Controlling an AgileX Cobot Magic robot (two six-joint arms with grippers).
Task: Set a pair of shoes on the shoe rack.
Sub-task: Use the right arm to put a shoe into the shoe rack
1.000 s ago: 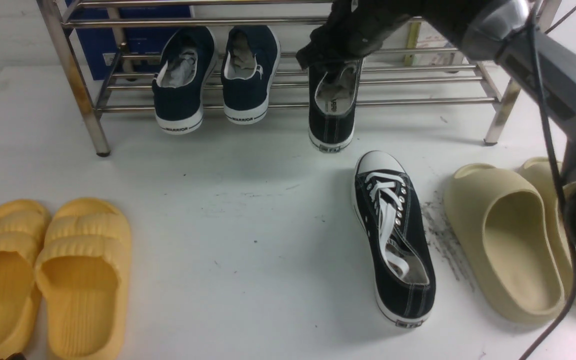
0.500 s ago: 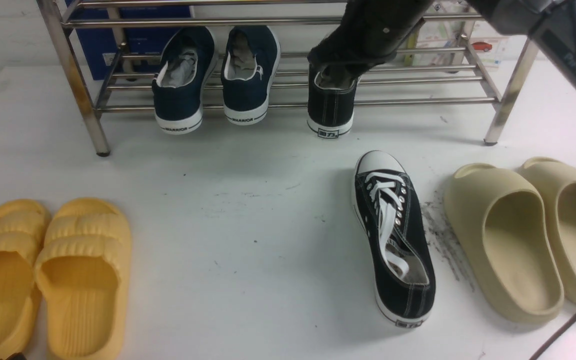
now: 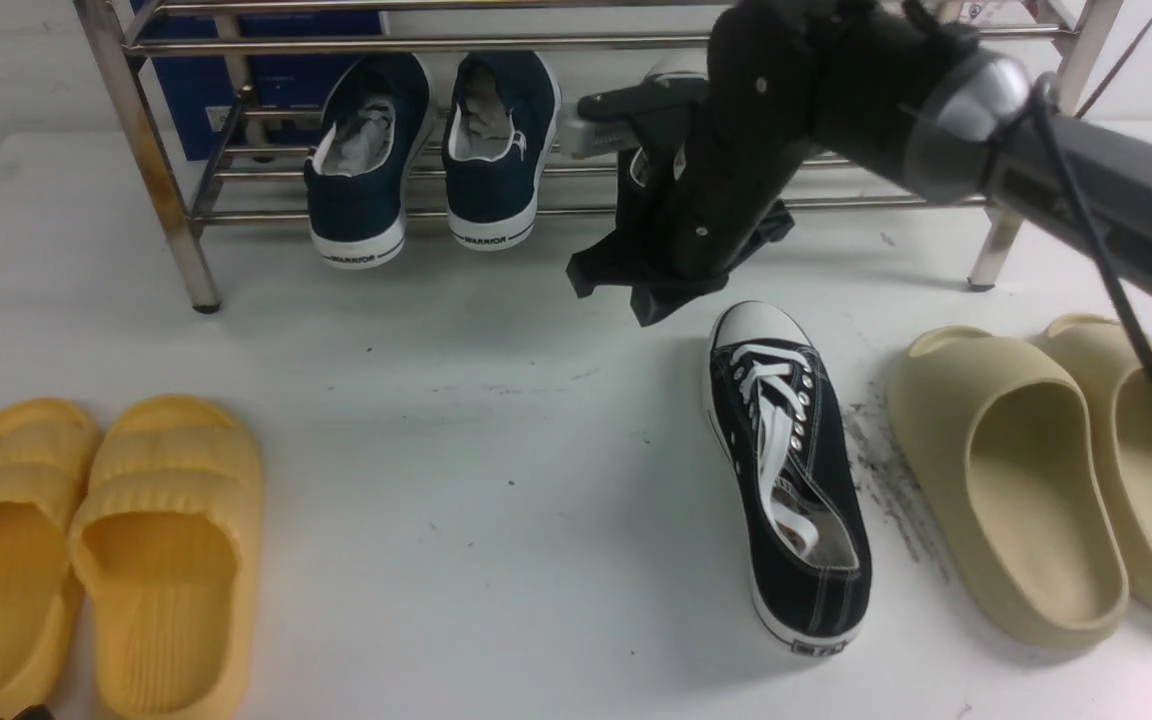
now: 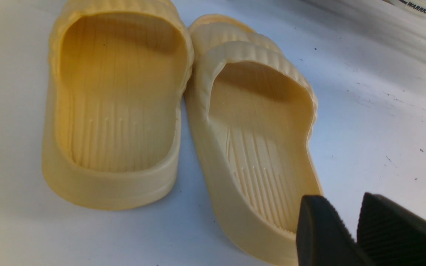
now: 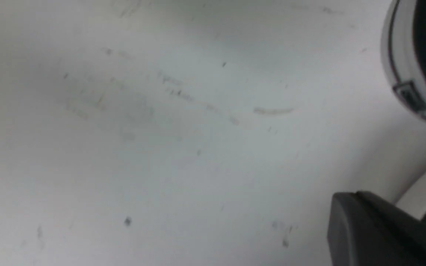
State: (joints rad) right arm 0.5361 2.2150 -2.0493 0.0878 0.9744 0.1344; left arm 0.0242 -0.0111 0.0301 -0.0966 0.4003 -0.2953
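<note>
Shows a scuffed white surface (image 5: 154, 147), a black sneaker with white rubber sole (image 5: 398, 55) at one edge, and the closed black pincer (image 5: 375, 229) apart from it.

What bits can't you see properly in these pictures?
Front view: the right arm hides most of the black sneaker on the shoe rack.
Right wrist view: blurry; a white-soled shoe is cut off by the edge, so which shoe is unclear.
Left wrist view: the left gripper is cut off by the edge; open or shut, unclear.

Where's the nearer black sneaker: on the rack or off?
Off. The sneaker sits upright on the table, short of the rack.
</note>
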